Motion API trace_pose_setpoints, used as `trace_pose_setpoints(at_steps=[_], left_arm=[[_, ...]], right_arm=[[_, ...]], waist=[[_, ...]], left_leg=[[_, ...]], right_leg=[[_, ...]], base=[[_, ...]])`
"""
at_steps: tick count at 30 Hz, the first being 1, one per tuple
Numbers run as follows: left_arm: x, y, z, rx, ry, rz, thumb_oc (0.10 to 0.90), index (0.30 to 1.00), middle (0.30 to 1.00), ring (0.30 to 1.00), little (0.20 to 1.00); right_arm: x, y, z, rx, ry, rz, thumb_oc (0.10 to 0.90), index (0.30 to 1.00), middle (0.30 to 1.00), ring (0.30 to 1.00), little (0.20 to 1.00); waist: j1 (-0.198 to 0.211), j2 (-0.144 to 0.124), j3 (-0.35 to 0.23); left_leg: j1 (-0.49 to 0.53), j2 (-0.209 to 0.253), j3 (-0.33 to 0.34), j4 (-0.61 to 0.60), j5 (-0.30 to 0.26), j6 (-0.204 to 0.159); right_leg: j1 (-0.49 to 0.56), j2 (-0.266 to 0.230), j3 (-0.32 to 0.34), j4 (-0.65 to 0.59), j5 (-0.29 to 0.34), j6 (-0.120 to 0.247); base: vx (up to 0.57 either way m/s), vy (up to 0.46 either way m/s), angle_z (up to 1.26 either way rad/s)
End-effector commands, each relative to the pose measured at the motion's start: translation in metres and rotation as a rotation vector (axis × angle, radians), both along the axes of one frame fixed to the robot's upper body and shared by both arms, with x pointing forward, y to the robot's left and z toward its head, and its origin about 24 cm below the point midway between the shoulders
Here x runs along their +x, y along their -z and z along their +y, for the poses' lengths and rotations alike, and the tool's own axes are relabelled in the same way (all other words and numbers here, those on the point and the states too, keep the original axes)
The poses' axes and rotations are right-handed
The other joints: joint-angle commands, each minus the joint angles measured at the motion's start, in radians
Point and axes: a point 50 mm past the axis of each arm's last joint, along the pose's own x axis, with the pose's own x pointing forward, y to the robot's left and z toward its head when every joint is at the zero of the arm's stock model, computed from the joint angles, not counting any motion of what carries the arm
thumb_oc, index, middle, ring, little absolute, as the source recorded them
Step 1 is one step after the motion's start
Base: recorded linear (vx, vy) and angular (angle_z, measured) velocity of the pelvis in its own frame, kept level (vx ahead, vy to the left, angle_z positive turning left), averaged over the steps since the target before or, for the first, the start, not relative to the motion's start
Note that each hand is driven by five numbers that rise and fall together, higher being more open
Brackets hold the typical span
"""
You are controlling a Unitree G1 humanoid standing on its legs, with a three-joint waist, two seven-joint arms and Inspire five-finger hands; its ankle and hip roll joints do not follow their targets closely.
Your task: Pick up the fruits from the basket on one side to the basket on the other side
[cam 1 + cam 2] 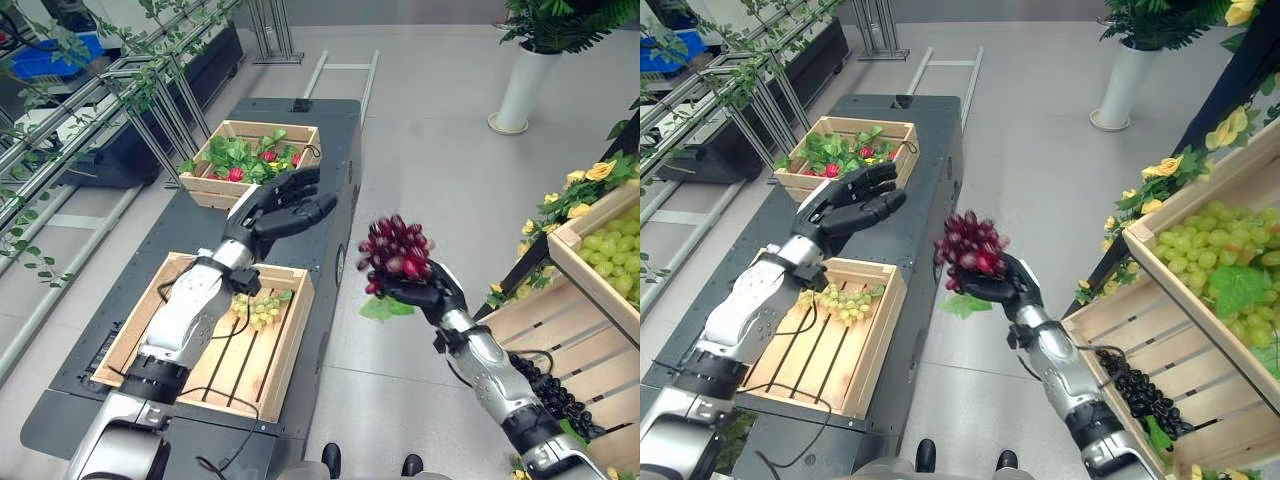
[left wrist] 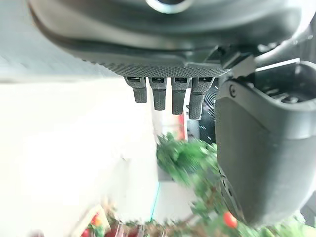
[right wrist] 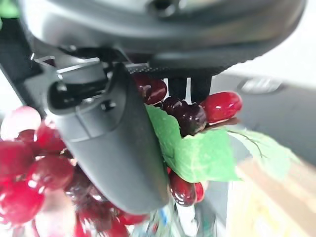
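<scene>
Red grapes [image 1: 397,250] are riding in the right hand [image 1: 425,293], its fingers curling round the bunch over the floor (leaf dangling below); the near crate [image 1: 290,330] is lying to its left on the worktop [image 1: 330,190], beneath the open, empty left hand [image 1: 280,212].

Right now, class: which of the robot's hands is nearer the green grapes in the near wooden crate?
Left. The left hand hovers open just beyond the green grapes; the right hand holds red grapes off the cart's side.

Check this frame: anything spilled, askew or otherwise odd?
Nothing stands out. The right hand grips the red grape bunch over the floor, one leaf dangling below. Green grapes lie inside the near crate. The left hand hovers open above the cart.
</scene>
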Motion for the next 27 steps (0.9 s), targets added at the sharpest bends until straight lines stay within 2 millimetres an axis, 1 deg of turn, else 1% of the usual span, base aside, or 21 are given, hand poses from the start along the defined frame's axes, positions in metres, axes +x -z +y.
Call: trace_pose_setpoints(at_steps=[1, 2, 5, 8, 9, 11, 12, 14, 15, 16, 17, 18, 20, 21, 23, 24, 25, 27], left_arm=[[0.008, -0.027, 0.021, 0.004, -0.077, -0.170, 0.800, 0.900, 0.900, 0.900, 0.900], [0.006, -0.023, 0.024, 0.002, -0.085, -0.157, 0.800, 0.900, 0.900, 0.900, 0.900], [0.003, -0.018, 0.029, -0.009, -0.098, -0.142, 0.800, 0.900, 0.900, 0.900, 0.900], [0.001, -0.010, 0.036, -0.017, -0.138, -0.129, 0.800, 0.900, 0.900, 0.900, 0.900], [0.000, -0.008, 0.037, -0.011, -0.150, -0.125, 0.800, 0.900, 0.900, 0.900, 0.900], [-0.003, 0.003, 0.046, 0.012, -0.193, -0.090, 0.800, 0.900, 0.900, 0.900, 0.900], [-0.003, 0.005, 0.048, 0.011, -0.199, -0.076, 0.800, 0.900, 0.900, 0.900, 0.900], [-0.007, 0.022, 0.056, 0.011, -0.247, -0.013, 0.800, 0.900, 0.900, 0.900, 0.900], [-0.008, 0.024, 0.057, 0.008, -0.255, 0.000, 0.800, 0.900, 0.900, 0.900, 0.900], [-0.010, 0.031, 0.062, 0.001, -0.279, 0.025, 0.800, 0.900, 0.900, 0.900, 0.900], [-0.013, 0.040, 0.068, 0.000, -0.319, 0.054, 0.800, 0.900, 0.900, 0.900, 0.900], [-0.014, 0.043, 0.070, -0.005, -0.334, 0.066, 0.800, 0.900, 0.900, 0.900, 0.900], [-0.023, 0.061, 0.083, -0.020, -0.418, 0.124, 0.800, 0.900, 0.900, 0.900, 0.900], [-0.023, 0.061, 0.083, -0.020, -0.418, 0.124, 0.800, 0.900, 0.900, 0.900, 0.900], [-0.031, 0.073, 0.095, -0.039, -0.494, 0.163, 0.800, 0.900, 0.900, 0.900, 0.900], [-0.038, 0.078, 0.105, -0.072, -0.581, 0.152, 0.800, 0.900, 0.900, 0.900, 0.900], [-0.039, 0.079, 0.107, -0.079, -0.595, 0.149, 0.800, 0.900, 0.900, 0.900, 0.900], [-0.044, 0.080, 0.116, -0.141, -0.702, 0.112, 0.800, 0.900, 0.900, 0.900, 0.900]], right_arm=[[0.008, -0.034, -0.005, 0.101, -0.001, -0.258, 0.400, 0.300, 0.300, 0.300, 0.300], [0.004, -0.028, -0.015, 0.089, 0.031, -0.240, 0.400, 0.300, 0.300, 0.300, 0.300], [-0.003, -0.019, -0.029, 0.066, 0.079, -0.207, 0.400, 0.300, 0.300, 0.300, 0.300], [-0.012, -0.007, -0.044, 0.037, 0.146, -0.157, 0.400, 0.300, 0.300, 0.300, 0.300], [-0.014, -0.005, -0.046, 0.035, 0.157, -0.149, 0.400, 0.300, 0.300, 0.300, 0.300], [-0.020, 0.003, -0.055, 0.018, 0.197, -0.117, 0.400, 0.300, 0.300, 0.300, 0.300], [-0.021, 0.004, -0.057, 0.016, 0.206, -0.109, 0.400, 0.300, 0.300, 0.300, 0.300], [-0.028, 0.012, -0.066, 0.010, 0.257, -0.067, 0.400, 0.300, 0.300, 0.300, 0.300], [-0.029, 0.014, -0.067, 0.009, 0.265, -0.060, 0.400, 0.300, 0.300, 0.300, 0.300], [-0.031, 0.017, -0.071, 0.006, 0.279, -0.042, 0.400, 0.300, 0.300, 0.300, 0.300], [-0.035, 0.022, -0.076, 0.003, 0.299, -0.012, 0.400, 0.300, 0.300, 0.300, 0.300], [-0.036, 0.023, -0.077, 0.003, 0.305, -0.003, 0.400, 0.300, 0.300, 0.300, 0.300], [-0.041, 0.030, -0.087, 0.013, 0.330, 0.038, 0.400, 0.300, 0.300, 0.300, 0.300], [-0.041, 0.030, -0.087, 0.013, 0.330, 0.038, 0.400, 0.300, 0.300, 0.300, 0.300], [-0.045, 0.033, -0.095, 0.010, 0.358, 0.058, 0.400, 0.300, 0.300, 0.300, 0.300], [-0.047, 0.034, -0.102, 0.009, 0.377, 0.065, 0.400, 0.300, 0.300, 0.300, 0.300], [-0.047, 0.034, -0.103, 0.008, 0.380, 0.064, 0.400, 0.300, 0.300, 0.300, 0.300], [-0.046, 0.033, -0.107, -0.001, 0.397, 0.067, 0.400, 0.300, 0.300, 0.300, 0.300]], waist=[[-0.038, -0.028, -0.128], [-0.043, -0.028, -0.124], [-0.049, -0.029, -0.119], [-0.060, -0.031, -0.113], [-0.061, -0.031, -0.112], [-0.067, -0.031, -0.110], [-0.068, -0.031, -0.109], [-0.075, -0.030, -0.100], [-0.075, -0.029, -0.099], [-0.078, -0.029, -0.095], [-0.082, -0.029, -0.088], [-0.082, -0.028, -0.086], [-0.086, -0.028, -0.075], [-0.086, -0.027, -0.074], [-0.090, -0.029, -0.065], [-0.092, -0.031, -0.058], [-0.092, -0.032, -0.057], [-0.093, -0.037, -0.048]], left_leg=[[-0.026, -0.055, 0.006, 0.001, -0.062, 0.003], [-0.024, -0.055, 0.009, 0.001, -0.063, 0.003], [-0.022, -0.054, 0.017, 0.001, -0.065, 0.003], [-0.019, -0.051, 0.025, 0.001, -0.068, 0.003], [-0.018, -0.051, 0.026, 0.001, -0.069, 0.003], [-0.018, -0.050, 0.030, 0.001, -0.070, 0.002], [-0.018, -0.050, 0.032, 0.001, -0.070, 0.002], [-0.018, -0.050, 0.035, 0.001, -0.072, 0.003], [-0.018, -0.050, 0.036, 0.001, -0.072, 0.003], [-0.018, -0.049, 0.039, 0.001, -0.074, 0.004], [-0.018, -0.049, 0.042, 0.001, -0.075, 0.006], [-0.018, -0.049, 0.043, 0.001, -0.076, 0.006], [-0.014, -0.048, 0.052, 0.001, -0.078, 0.007], [-0.014, -0.048, 0.052, 0.001, -0.079, 0.007], [-0.011, -0.047, 0.058, 0.001, -0.078, 0.007], [-0.008, -0.046, 0.062, 0.001, -0.078, 0.008], [-0.007, -0.045, 0.063, 0.001, -0.079, 0.008], [-0.007, -0.043, 0.070, 0.001, -0.078, 0.008]], right_leg=[[-0.008, 0.012, 0.010, 0.002, -0.014, -0.030], [-0.008, 0.012, 0.012, 0.002, -0.014, -0.030], [-0.008, 0.014, 0.016, 0.002, -0.013, -0.028], [-0.009, 0.016, 0.023, 0.002, -0.012, -0.027], [-0.009, 0.017, 0.025, 0.002, -0.012, -0.027], [-0.011, 0.018, 0.029, 0.002, -0.012, -0.027], [-0.011, 0.019, 0.030, 0.002, -0.012, -0.027], [-0.015, 0.022, 0.037, 0.002, -0.011, -0.027], [-0.015, 0.022, 0.039, 0.002, -0.011, -0.027], [-0.017, 0.023, 0.041, 0.002, -0.011, -0.027], [-0.020, 0.025, 0.046, 0.002, -0.011, -0.028], [-0.021, 0.026, 0.048, 0.002, -0.011, -0.028], [-0.022, 0.029, 0.054, 0.002, -0.012, -0.030], [-0.022, 0.029, 0.054, 0.002, -0.012, -0.030], [-0.022, 0.031, 0.061, 0.002, -0.011, -0.031], [-0.022, 0.033, 0.065, 0.002, -0.011, -0.031], [-0.021, 0.033, 0.066, 0.002, -0.011, -0.031], [-0.023, 0.034, 0.071, 0.002, -0.011, -0.033]], base=[[0.01, -0.005, -0.08], [0.01, -0.007, -0.05], [0.01, -0.005, -0.01], [0.02, -0.019, -0.05], [0.03, -0.018, -0.12], [0.02, -0.013, -0.21], [0.02, -0.011, -0.14], [0.02, -0.008, -0.05], [0.01, -0.003, -0.08], [0.01, 0.000, -0.13], [0.01, 0.001, -0.19], [0.01, 0.006, -0.25], [0.02, 0.010, -0.22], [0.02, 0.010, -0.17], [0.04, 0.011, -0.10], [0.04, 0.009, -0.05], [0.04, 0.009, -0.08], [0.03, 0.004, -0.11]])
